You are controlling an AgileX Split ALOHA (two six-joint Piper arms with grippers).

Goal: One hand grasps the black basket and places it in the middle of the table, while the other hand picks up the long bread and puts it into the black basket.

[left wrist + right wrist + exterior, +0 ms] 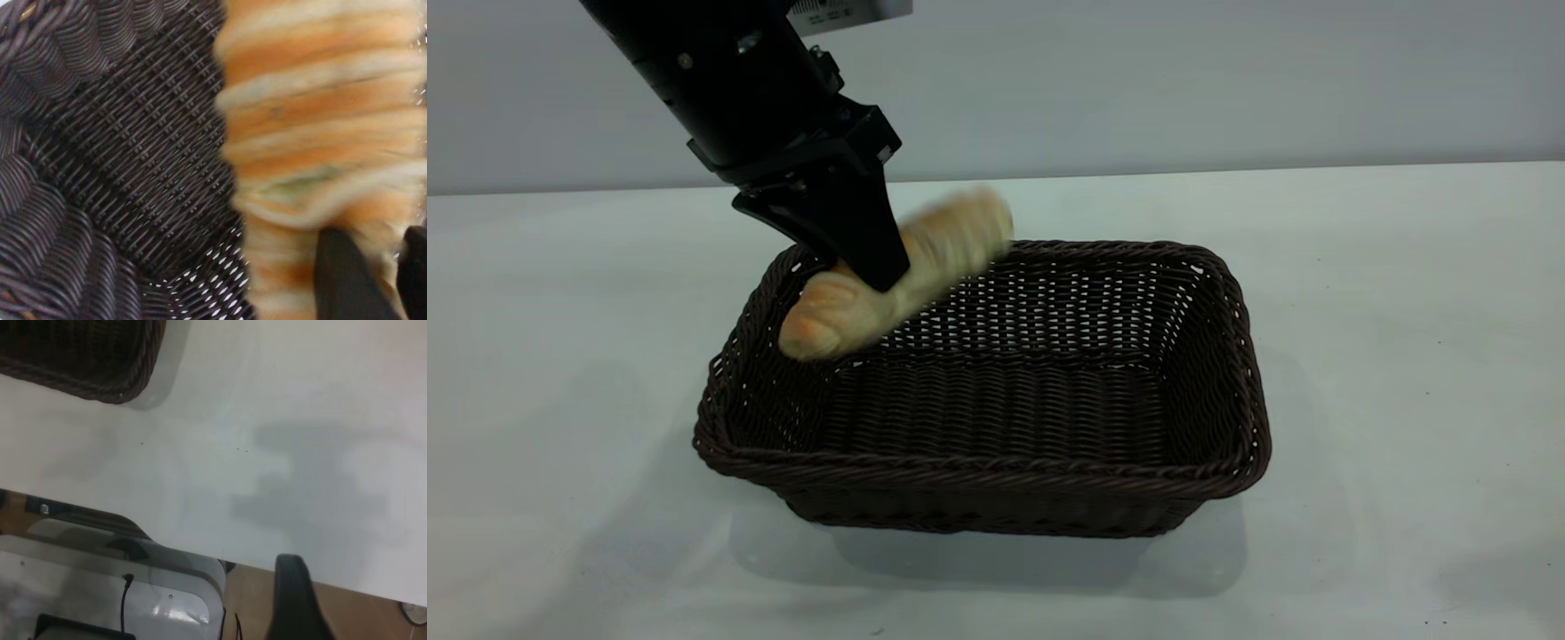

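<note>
The black basket [978,471] stands on the table [1405,311] near the middle. My left gripper [869,267] is opening on the long bread [831,316] and lets it go, tilted over the basket's far left corner, its lower end inside the rim. In the left wrist view the bread [320,133] fills the space between the dark fingers [347,277], with the basket's woven floor [133,167] below. My right gripper [293,600] is off the table's edge, away from the basket [87,360], and is out of the exterior view.
The table [267,420] spreads pale and flat all round the basket. Past its edge, the right wrist view shows a brown floor [373,613] and white equipment [100,587] with a cable.
</note>
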